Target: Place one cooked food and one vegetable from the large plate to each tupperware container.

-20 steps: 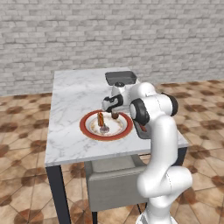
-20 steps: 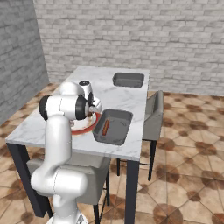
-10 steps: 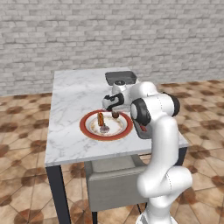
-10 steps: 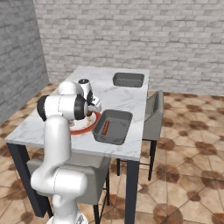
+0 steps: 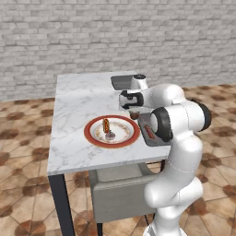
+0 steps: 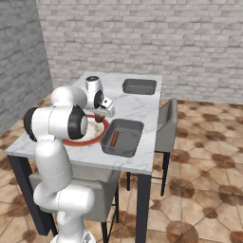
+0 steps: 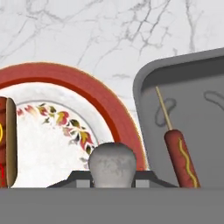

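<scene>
Mushroom [image 7: 112, 164] pinched in shut claw [image 7: 112, 180], above large plate's [image 7: 109, 107] red rim beside near tupperware container [image 7: 148, 87] | corn dog [image 7: 181, 158] already inside | risk: round stem slips, drops on desk [image 5: 76, 103] short of container

Two base cameras look forward and down from behind the arm's left and right, sharing the white marble bench [image 5: 78, 110]; the hand camera peers closely along the claw [image 7: 112, 181].
</scene>
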Robot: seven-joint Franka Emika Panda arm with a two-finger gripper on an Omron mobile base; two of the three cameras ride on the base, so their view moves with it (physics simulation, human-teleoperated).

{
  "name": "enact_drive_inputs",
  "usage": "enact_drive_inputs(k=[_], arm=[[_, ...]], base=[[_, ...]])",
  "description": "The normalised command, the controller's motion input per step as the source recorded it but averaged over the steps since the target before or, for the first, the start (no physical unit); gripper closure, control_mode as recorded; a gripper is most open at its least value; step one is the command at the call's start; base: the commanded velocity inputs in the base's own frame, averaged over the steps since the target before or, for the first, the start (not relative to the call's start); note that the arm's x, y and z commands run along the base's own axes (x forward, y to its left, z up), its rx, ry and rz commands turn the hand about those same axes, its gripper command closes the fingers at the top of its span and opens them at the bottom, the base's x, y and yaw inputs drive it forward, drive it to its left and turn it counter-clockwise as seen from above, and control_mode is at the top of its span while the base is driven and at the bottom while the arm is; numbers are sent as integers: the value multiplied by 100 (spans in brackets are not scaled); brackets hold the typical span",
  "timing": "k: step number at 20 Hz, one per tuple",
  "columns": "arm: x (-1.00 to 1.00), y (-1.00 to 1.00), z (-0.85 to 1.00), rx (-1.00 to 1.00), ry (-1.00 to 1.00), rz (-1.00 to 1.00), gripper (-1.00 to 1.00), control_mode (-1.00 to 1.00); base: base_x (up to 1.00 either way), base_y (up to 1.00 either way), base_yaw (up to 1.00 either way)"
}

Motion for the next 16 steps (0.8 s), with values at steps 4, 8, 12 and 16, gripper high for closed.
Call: enact_drive_inputs(k=[4,8,12,16], arm=[[-22,-100,0,0,0,0,100,-100],[3,-62,-9,0,0,11,100,-100],[13,-47,-30,0,0,15,100,-100],[6,-35,-44,0,0,12,100,-100]], base=[[0,0,0],[0,0,0],[0,0,0],[0,0,0]])
